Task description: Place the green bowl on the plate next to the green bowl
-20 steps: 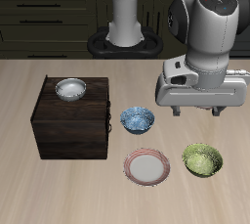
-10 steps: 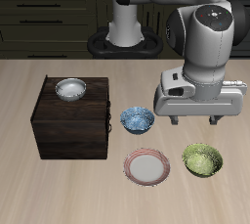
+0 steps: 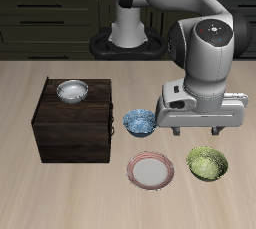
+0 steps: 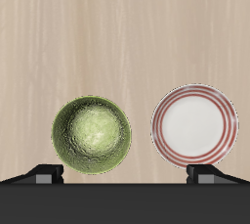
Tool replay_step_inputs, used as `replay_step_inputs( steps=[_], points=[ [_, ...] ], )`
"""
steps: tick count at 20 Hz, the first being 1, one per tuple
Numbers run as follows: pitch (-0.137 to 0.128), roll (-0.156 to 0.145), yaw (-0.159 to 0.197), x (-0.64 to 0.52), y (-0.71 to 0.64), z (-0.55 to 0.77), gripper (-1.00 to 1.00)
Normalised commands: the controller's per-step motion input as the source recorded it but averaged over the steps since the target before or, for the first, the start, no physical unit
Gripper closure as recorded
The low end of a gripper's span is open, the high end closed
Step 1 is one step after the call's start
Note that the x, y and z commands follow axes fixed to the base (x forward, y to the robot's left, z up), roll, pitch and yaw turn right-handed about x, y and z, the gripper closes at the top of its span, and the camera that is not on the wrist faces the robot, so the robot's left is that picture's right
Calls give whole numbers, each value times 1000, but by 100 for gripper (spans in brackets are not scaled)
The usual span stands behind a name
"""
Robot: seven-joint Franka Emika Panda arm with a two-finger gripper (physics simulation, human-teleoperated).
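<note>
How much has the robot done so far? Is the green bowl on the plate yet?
Not yet. The green bowl sits on the table beside the plate, and the plate has nothing on it. The gripper hangs above the bowl with nothing in it; whether it is open is hard to tell. Left to do: go down, grab the bowl, lift it and set it on the plate.

Light wooden table (image 3: pixel 30 83) carrying four items, dark wooden cabinet (image 3: pixel 75 128) sitting farther back, blue-and-white patterned bowl (image 3: pixel 140 123) resting just beside it, the plate (image 3: pixel 151 170) and the green bowl (image 3: pixel 207 163) lying side by side, apart, near the front edge.
</note>
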Motion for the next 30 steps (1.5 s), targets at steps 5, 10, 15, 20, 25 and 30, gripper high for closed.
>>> replay_step_inputs(
  steps=[5,10,15,20,25,30],
  points=[
    [25,-7,-3,32,-53,-261,-100],
    [27,2,-1,0,-13,-206,-100],
    [23,-5,7,21,-13,-198,-100],
    [42,-4,-2,-1,-19,-288,-100],
    [40,-3,4,-43,-15,-246,-100],
    [28,18,8,-83,72,-185,-100]
  ],
)
